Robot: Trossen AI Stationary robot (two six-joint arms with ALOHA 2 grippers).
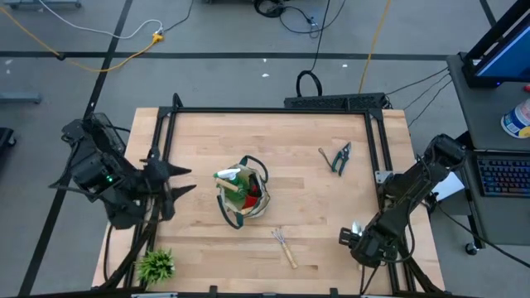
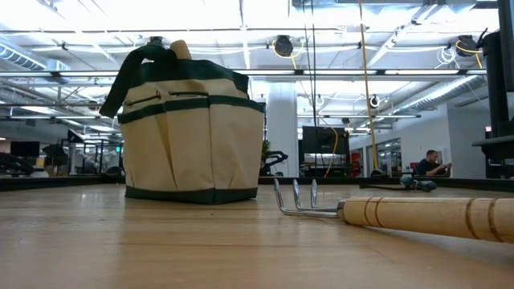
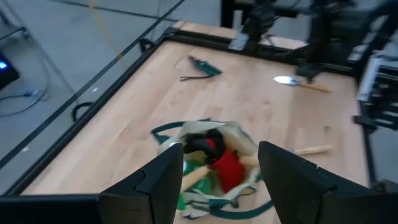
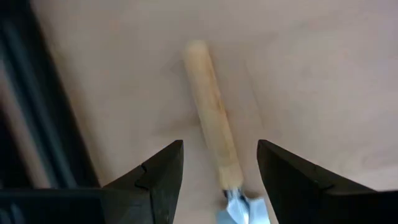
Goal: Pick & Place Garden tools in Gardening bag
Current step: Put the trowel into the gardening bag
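- Near edge, right: the right hand (image 4: pixel 219 186) hangs open just above the trowel (image 4: pixel 214 151), its fingers (image 4: pixel 158 180) either side of the wooden handle and not closed on it. This looks like the next tool to be picked.
- Near middle: a small rake (image 1: pixel 284 246) lies loose on the desk (image 1: pixel 331 207), just right of the bag. It is not packed.
- Centre: the bag (image 1: pixel 242 197) stands upright with red-and-black gloves (image 3: pixel 214 152), a wooden handle and something green already inside.
- Left side: the left hand (image 3: pixel 221 186) waits open at the desk's edge, pointing at the bag.
- Far right: the shears (image 1: pixel 340 158) are untouched; beside them lies a small piece I cannot identify.
- Roughly half looks done.
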